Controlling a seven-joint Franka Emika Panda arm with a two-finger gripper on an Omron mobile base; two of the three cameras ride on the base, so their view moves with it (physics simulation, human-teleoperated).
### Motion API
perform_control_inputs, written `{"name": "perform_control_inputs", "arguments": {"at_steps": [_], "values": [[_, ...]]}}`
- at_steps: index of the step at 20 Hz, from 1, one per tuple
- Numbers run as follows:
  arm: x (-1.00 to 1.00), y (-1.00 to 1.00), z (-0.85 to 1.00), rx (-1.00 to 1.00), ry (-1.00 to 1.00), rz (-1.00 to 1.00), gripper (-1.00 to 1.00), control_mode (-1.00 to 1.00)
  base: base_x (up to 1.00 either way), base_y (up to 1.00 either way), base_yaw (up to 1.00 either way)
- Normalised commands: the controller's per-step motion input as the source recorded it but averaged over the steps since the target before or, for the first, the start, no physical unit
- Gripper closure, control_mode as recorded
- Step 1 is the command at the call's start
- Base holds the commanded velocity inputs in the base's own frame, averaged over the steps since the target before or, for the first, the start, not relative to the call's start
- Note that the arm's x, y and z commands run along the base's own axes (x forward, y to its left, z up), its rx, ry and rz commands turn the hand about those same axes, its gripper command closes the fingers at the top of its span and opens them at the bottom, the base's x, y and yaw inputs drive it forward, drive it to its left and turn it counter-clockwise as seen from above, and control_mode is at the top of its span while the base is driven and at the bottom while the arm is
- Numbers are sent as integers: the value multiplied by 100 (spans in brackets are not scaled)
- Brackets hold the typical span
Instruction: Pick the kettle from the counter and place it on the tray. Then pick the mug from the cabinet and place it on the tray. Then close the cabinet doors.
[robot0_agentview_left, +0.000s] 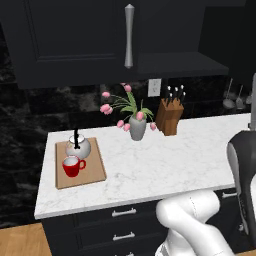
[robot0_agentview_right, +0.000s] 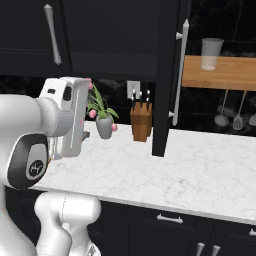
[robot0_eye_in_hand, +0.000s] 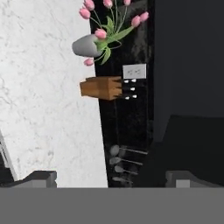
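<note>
Standing open and empty, the gripper (robot0_eye_in_hand: 111, 179) faced the counter's (robot0_agentview_left: 165, 160) back wall, with the open door (robot0_agentview_right: 166, 75) off to its right.

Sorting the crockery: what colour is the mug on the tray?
Bright red mug, clearest in the left base view.

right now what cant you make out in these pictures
- Kettle and mug: small in the left base view; whether they touch is unclear.
- Tray, right base view: blocked by the arm.
- Inside of the cabinet: too dark to read.
- Open door, right base view: top cut off by the edge.
- Tool, hand view: open, fingertips barely showing.
</note>
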Motion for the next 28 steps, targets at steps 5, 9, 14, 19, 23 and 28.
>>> {"name": "perform_control_inputs", "arguments": {"at_steps": [5,9,14,19,23,28], "values": [[-43,-78,9,1,0,-34,-100,-100,0,0,0],[-76,-74,14,0,-4,-18,-100,-100,0,0,0],[-72,-65,13,0,-7,-15,-100,-100,0,0,0],[-43,-62,6,0,0,-31,-100,-100,0,0,0],[-11,-64,7,-1,7,-38,-100,-100,0,0,0],[21,-50,4,-6,5,-13,-100,-100,0,0,0]]}}
